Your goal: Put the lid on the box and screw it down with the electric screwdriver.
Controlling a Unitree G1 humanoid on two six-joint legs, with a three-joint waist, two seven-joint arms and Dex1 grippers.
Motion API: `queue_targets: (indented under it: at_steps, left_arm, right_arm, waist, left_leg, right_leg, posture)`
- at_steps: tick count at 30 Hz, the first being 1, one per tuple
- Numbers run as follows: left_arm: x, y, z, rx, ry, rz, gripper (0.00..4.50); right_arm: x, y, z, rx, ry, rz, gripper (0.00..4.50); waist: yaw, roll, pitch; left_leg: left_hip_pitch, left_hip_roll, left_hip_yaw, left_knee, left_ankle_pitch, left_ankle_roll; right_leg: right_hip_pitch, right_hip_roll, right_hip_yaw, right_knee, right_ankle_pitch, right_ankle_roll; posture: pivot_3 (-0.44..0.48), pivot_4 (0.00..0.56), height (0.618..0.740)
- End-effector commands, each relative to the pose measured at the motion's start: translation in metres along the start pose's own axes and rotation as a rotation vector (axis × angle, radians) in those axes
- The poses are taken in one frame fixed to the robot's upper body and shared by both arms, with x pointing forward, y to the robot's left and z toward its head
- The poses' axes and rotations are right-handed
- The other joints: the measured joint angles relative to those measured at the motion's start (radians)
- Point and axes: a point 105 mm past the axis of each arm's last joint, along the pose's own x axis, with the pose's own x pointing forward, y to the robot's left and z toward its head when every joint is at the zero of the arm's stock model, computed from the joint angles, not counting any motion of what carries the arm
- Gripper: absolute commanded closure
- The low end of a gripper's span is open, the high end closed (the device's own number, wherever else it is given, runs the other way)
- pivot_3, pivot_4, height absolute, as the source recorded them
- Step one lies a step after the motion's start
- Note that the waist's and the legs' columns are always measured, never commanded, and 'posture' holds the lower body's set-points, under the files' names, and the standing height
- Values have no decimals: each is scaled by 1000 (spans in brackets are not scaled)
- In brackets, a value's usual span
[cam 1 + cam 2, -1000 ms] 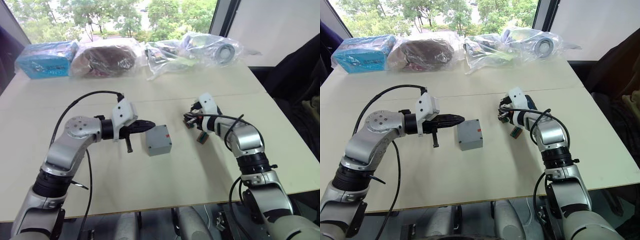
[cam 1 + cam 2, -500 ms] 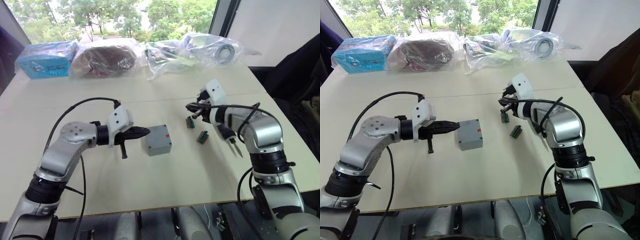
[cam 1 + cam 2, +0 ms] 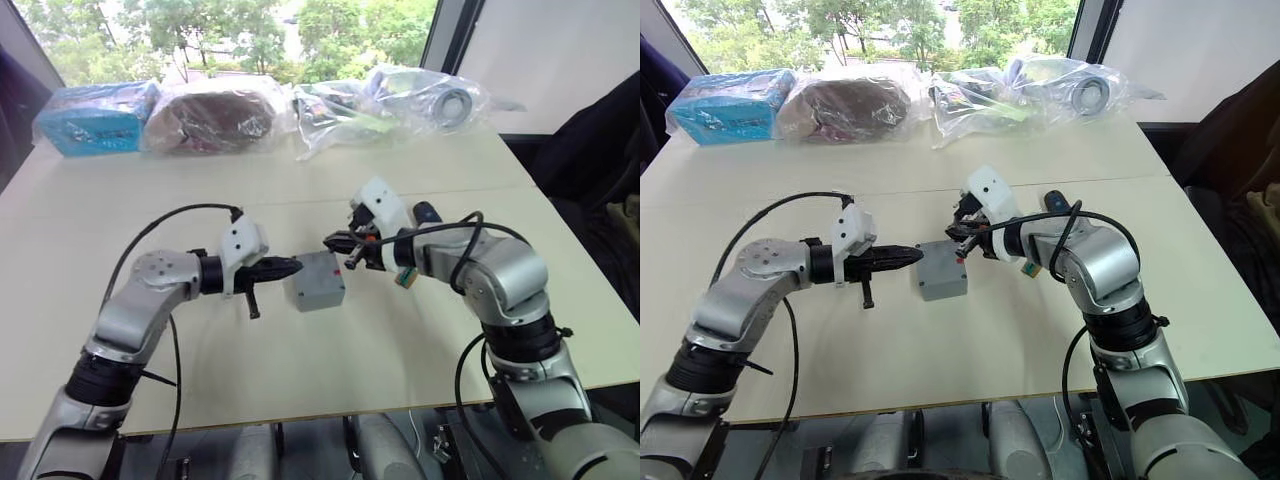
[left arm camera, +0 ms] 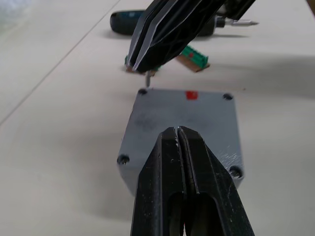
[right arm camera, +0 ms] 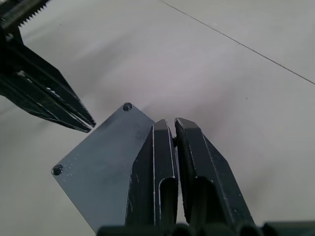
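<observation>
Smooth grey square lid, a dark screw hole at each corner, caps the box mid-bench. Left gripper clenched beside it; right gripper pinches a small screw above one corner.

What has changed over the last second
The right claw swung from the green pieces toward its left and now holds a small screw over a corner of the lid. The left claw stayed shut beside the box, which did not move.
</observation>
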Motion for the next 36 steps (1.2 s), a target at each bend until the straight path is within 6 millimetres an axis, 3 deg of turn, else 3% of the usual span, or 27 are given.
queue_targets:
  at_steps: [1, 18, 31, 32, 34, 36]
  left_arm:
    - [1, 1, -1, 29, -5, 6, 4500]
    - [8, 1, 3, 41, -27, 0, 4500]
    - [8, 1, 1, 39, -20, 10, 4500]
    - [8, 1, 0, 39, -19, 11, 4500]
    - [8, 0, 0, 38, -18, 12, 4500]
    - [8, -1, 0, 38, -18, 11, 4500]
  right_arm:
    - [0, 1, 5, -18, -28, -1, 4368]
    - [6, -17, -8, -29, 13, -46, 4368]
    - [20, -12, -28, -27, 69, -6, 4368]
    - [20, -11, -29, -27, 72, -1, 3850]
    - [20, -11, -32, -26, 74, 3, 3342]
    - [18, -11, -32, -20, 73, 9, 2535]
  waist:
    - [0, 0, 0]
    - [0, 0, 0]
    - [0, 0, 0]
    - [-1, 0, 0]
    - [-1, 0, 0]
    - [0, 0, 0]
  left_leg:
    - [0, 0, 0, 0, 0, 0]
    - [0, 0, 0, 0, 0, 0]
    - [1, 0, 0, 0, 0, 0]
    - [1, 0, 0, 0, 0, 0]
    - [1, 0, 0, 0, 0, 0]
    - [2, 0, 0, 0, 0, 0]
  right_leg:
    - [0, 0, 0, 0, 0, 0]
    - [1, 0, 0, 0, 0, 0]
    - [1, 0, 0, 0, 0, 0]
    - [1, 0, 0, 0, 0, 0]
    - [1, 0, 0, 0, 0, 0]
    - [2, 0, 0, 0, 0, 0]
  posture:
    - [0, 150, 740]
    - [0, 150, 740]
    - [0, 150, 740]
    - [0, 150, 740]
    - [0, 150, 740]
    - [0, 150, 740]
